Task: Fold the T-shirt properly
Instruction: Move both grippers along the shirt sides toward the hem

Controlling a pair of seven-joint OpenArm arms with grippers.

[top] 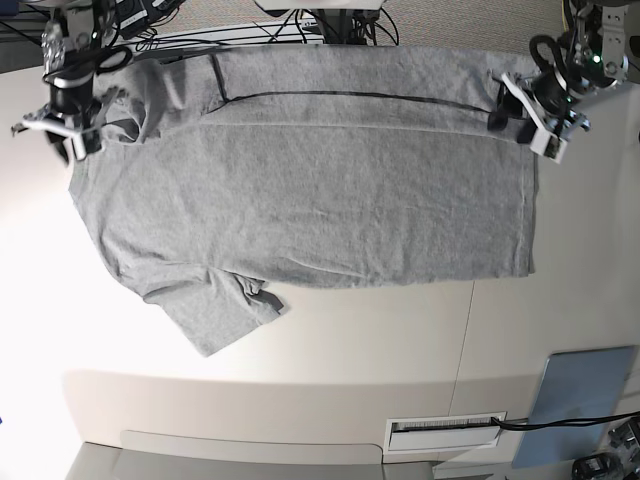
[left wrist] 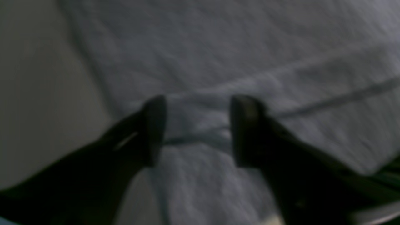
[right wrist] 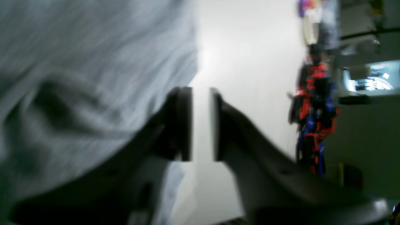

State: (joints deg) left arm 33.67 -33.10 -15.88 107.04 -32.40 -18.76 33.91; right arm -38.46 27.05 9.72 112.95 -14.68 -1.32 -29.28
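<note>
While both end effectors hang open over the grey cloth, nothing is gripped

Left end effector [left wrist: 197, 131] gapes wide above a fold line; right end effector [right wrist: 201, 125], narrowly parted, sits at the T-shirt [top: 320, 180] edge, which lies spread flat on the pale surface [top: 350, 340]

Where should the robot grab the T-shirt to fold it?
Probably the near folded edge of the T-shirt, at its two ends, coming from above. It lies flat, so only edges can be pinched, and the left gripper and right gripper are there.
</note>
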